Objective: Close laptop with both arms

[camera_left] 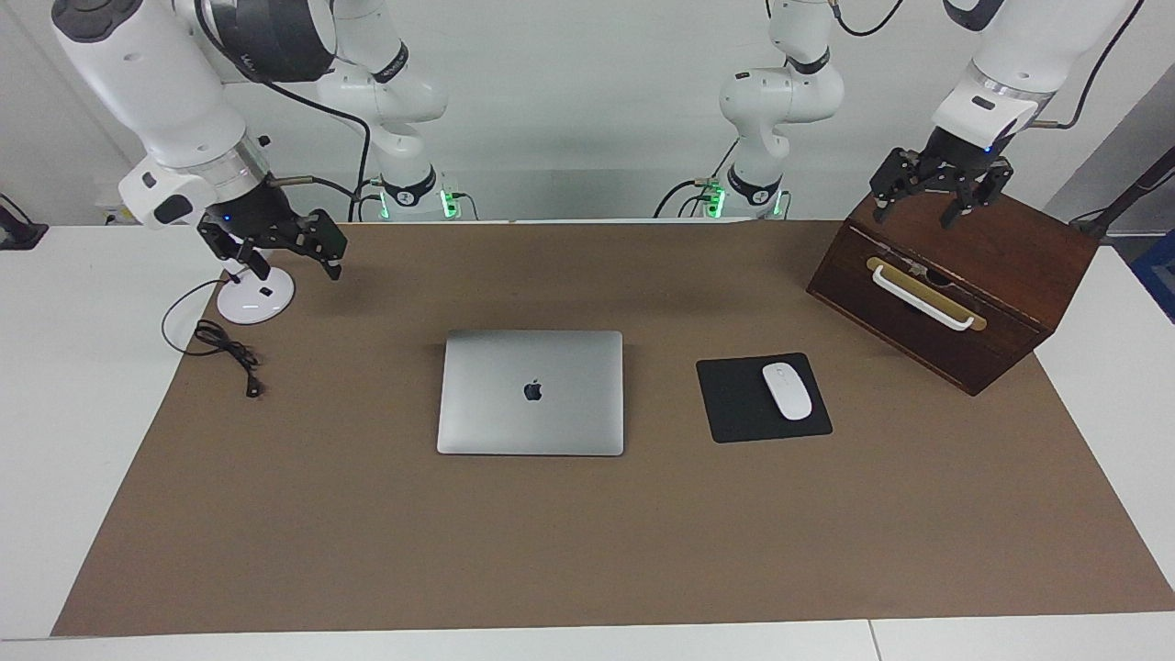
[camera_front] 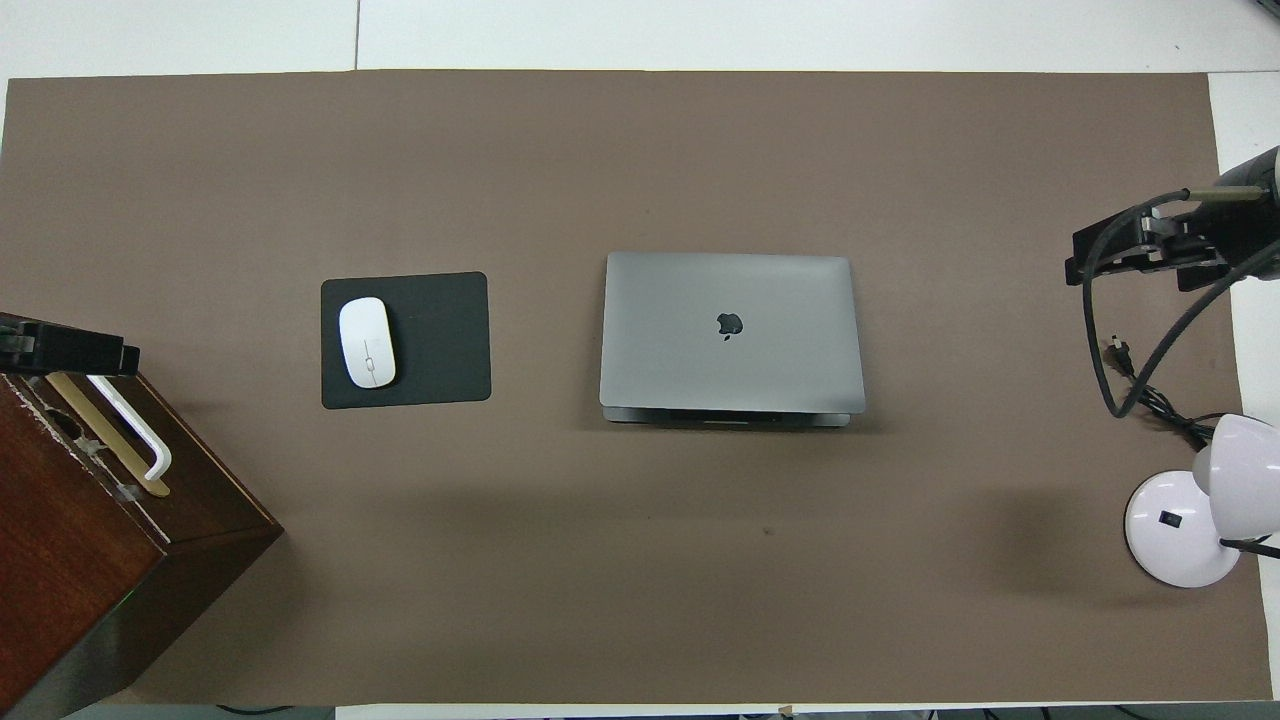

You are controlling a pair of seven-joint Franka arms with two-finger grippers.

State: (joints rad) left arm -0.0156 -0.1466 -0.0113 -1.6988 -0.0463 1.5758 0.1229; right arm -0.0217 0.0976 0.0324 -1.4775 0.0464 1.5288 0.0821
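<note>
We see the laptop (camera_left: 531, 393) lying flat in the middle of the brown mat (camera_left: 587, 551), its lid still slightly open with the logo on top, beside the mouse pad (camera_left: 734, 404) that carries a white mouse (camera_left: 787, 391). So the closing isn't done yet. The left gripper (camera_left: 940, 191) hangs over the wooden box (camera_left: 1001, 275), fingers spread wide and holding nothing; the right gripper (camera_left: 275, 246) hangs over the mat's right edge, also wide and empty. We judge the laptop to be stiff, rather heavy and smooth – metal that slips under hard fingertips. The pressing should go on the lid's two corners away from the hinge – gently, because the screen below is fragile.
</note>
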